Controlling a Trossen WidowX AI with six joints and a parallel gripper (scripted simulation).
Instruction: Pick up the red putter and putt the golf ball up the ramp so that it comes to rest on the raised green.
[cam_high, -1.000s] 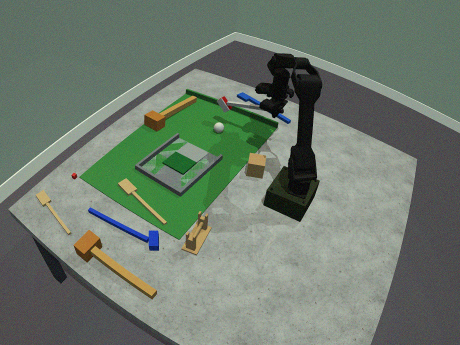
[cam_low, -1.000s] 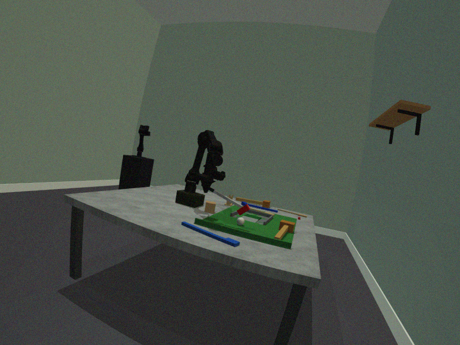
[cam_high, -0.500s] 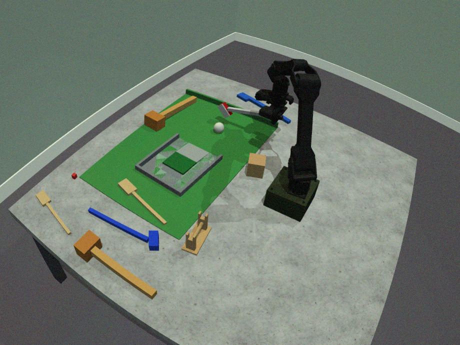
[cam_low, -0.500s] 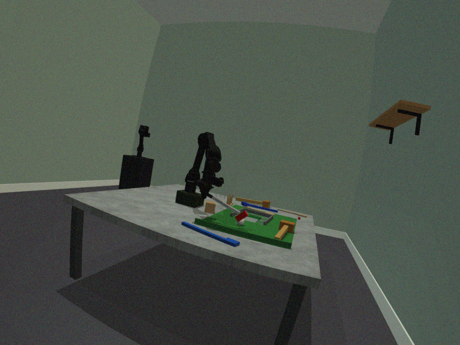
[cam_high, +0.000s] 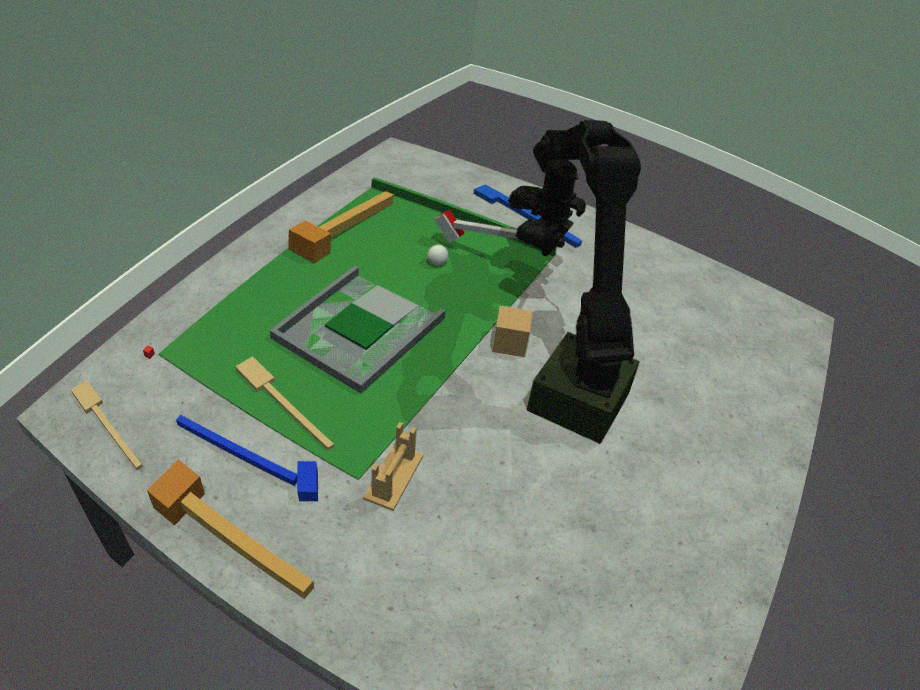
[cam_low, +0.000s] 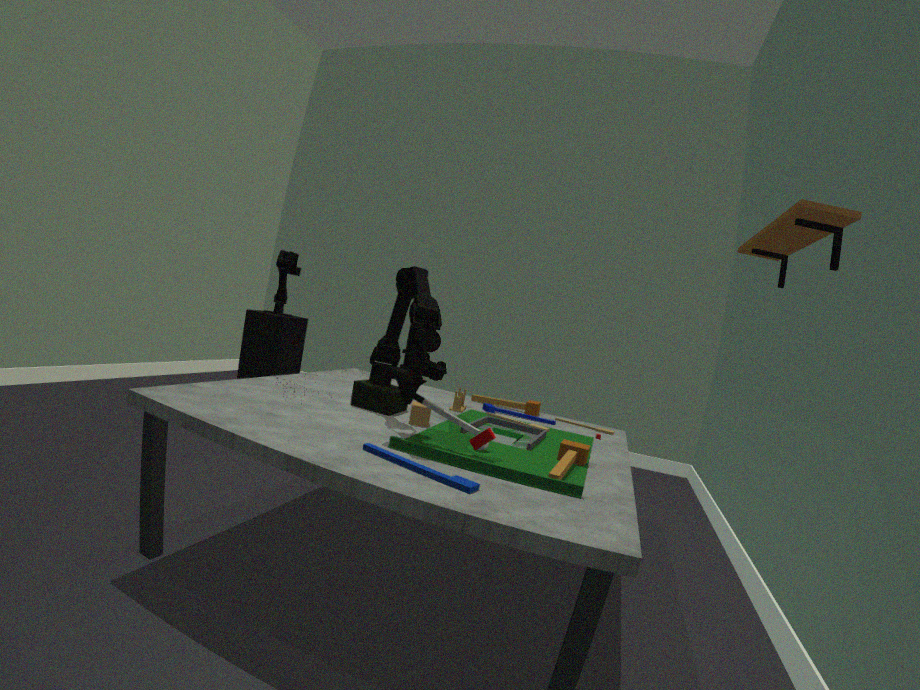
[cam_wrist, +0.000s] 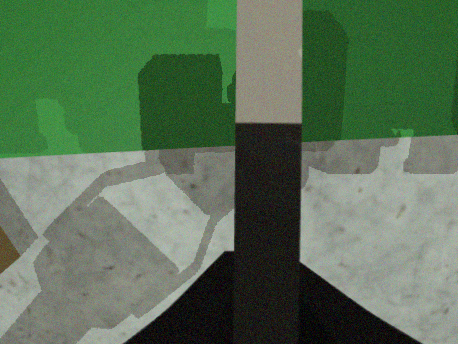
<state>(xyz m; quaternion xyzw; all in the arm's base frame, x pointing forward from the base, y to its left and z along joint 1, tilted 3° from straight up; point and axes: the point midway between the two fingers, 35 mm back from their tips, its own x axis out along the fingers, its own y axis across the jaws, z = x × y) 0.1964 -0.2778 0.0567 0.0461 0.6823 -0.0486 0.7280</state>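
Observation:
My gripper (cam_high: 544, 239) (cam_low: 410, 393) is shut on the dark grip of the red putter (cam_high: 486, 228) (cam_low: 482, 438) (cam_wrist: 268, 60), whose pale shaft runs up the wrist view. The red and pale head is above the green mat (cam_high: 222, 334), on the side of the ball away from the ramp. The white golf ball (cam_high: 437, 255) rests on the mat; in the exterior view the head mostly hides it. The light grey ramp (cam_high: 388, 298) leads to the dark raised green (cam_high: 361, 326), inside a grey wall (cam_high: 405, 352).
A blue club (cam_high: 487, 193) (cam_low: 423, 469) lies behind the mat's raised edge. An orange mallet (cam_high: 309, 241) lies at the mat's far left. A wooden block (cam_high: 512, 331) is near the arm's base. A wooden stand (cam_high: 393, 475) and several clubs lie toward the front left.

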